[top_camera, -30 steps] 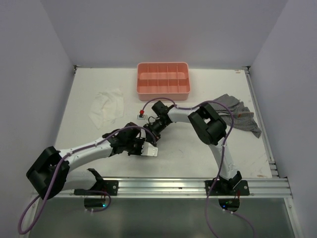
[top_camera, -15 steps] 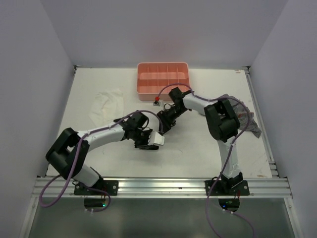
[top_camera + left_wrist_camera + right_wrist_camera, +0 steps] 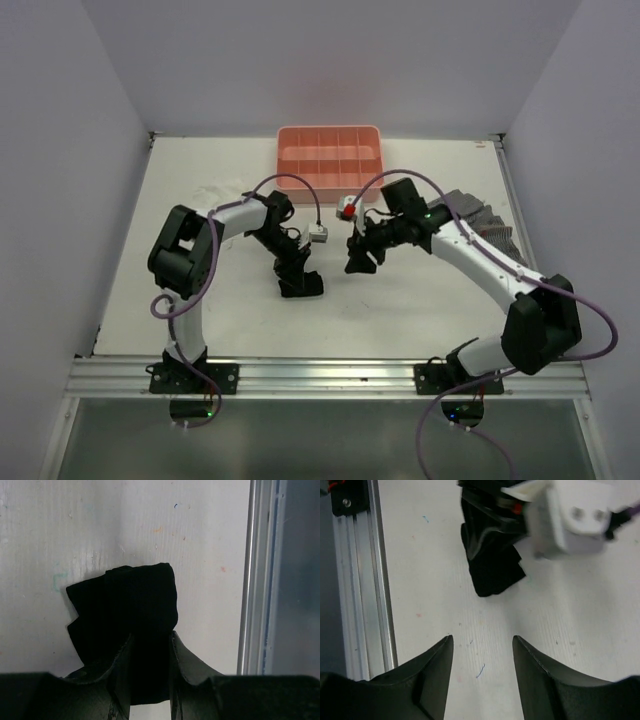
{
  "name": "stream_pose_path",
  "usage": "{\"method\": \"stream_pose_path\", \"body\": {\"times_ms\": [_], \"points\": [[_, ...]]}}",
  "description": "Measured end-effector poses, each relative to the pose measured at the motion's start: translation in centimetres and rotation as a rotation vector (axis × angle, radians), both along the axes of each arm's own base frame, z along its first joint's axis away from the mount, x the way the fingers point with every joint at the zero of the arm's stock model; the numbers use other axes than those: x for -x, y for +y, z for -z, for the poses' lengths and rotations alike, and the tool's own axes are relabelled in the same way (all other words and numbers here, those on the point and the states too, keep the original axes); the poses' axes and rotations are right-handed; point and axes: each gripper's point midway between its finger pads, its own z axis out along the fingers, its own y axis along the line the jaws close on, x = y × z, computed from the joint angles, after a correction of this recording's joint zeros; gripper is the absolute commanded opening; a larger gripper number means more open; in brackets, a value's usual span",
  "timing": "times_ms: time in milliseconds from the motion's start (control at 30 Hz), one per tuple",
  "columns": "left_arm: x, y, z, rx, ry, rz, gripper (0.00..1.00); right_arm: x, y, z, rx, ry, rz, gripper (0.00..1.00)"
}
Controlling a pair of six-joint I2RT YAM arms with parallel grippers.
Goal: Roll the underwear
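Note:
The underwear (image 3: pixel 305 284) is a small bunched black bundle on the white table, near the middle. My left gripper (image 3: pixel 296 276) is shut on it. In the left wrist view the black fabric (image 3: pixel 127 602) fills the gap between the fingers (image 3: pixel 187 657) and spreads out beyond them. My right gripper (image 3: pixel 358 258) is open and empty, just right of the bundle and not touching it. In the right wrist view the underwear (image 3: pixel 495 572) lies ahead of my open right gripper (image 3: pixel 482 640), with the left gripper's fingers clamped on it.
A pink compartment tray (image 3: pixel 330 180) stands at the back centre. A thin white cloth (image 3: pixel 212 196) lies at the back left, partly under the left arm. A grey checked cloth (image 3: pixel 492 222) lies at the right, behind the right arm. The aluminium rail (image 3: pixel 330 375) runs along the near edge.
The left arm has folded inward and its gripper has shifted only slightly near the table's middle with the underwear. The right gripper has drawn away to the right and now stands apart from the bundle.

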Motion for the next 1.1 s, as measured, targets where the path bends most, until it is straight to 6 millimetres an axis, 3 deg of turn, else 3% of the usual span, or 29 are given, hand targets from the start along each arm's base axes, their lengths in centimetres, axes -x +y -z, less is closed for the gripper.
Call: {"method": "stream_pose_path", "body": {"times_ms": [233, 500, 667, 767, 800, 900, 1000, 1033, 1100], "points": [[-0.4, -0.1, -0.1, 0.005, 0.165, -0.049, 0.14, 4.3, 5.2, 3.7, 0.07, -0.232, -0.233, 0.64], [0.0, -0.1, -0.1, 0.017, 0.225, -0.066, 0.17, 3.4, 9.6, 7.3, 0.088, -0.428, -0.351, 0.65], [0.3, -0.2, -0.1, 0.022, 0.238, -0.069, 0.19, 2.9, 10.5, 9.9, 0.112, -0.468, -0.398, 0.63], [0.3, -0.2, -0.1, 0.025, 0.243, -0.07, 0.21, 2.8, 10.4, 11.4, 0.132, -0.468, -0.424, 0.54], [0.4, -0.1, -0.1, 0.025, 0.245, -0.071, 0.23, 2.8, 10.4, 11.6, 0.135, -0.471, -0.432, 0.41], [0.4, -0.1, -0.1, 0.027, 0.253, -0.076, 0.32, 2.5, 10.6, 11.8, 0.13, -0.495, -0.45, 0.16], [0.4, 0.1, -0.2, 0.032, 0.264, -0.094, 0.42, 2.6, 10.7, 11.7, 0.124, -0.493, -0.466, 0.0], [0.4, 0.2, -0.2, 0.033, 0.266, -0.099, 0.55, 2.7, 10.8, 11.7, 0.123, -0.486, -0.473, 0.0], [0.4, 0.6, -0.6, 0.037, 0.287, -0.128, 0.63, 2.7, 11.2, 11.7, 0.119, -0.467, -0.486, 0.0]]}}
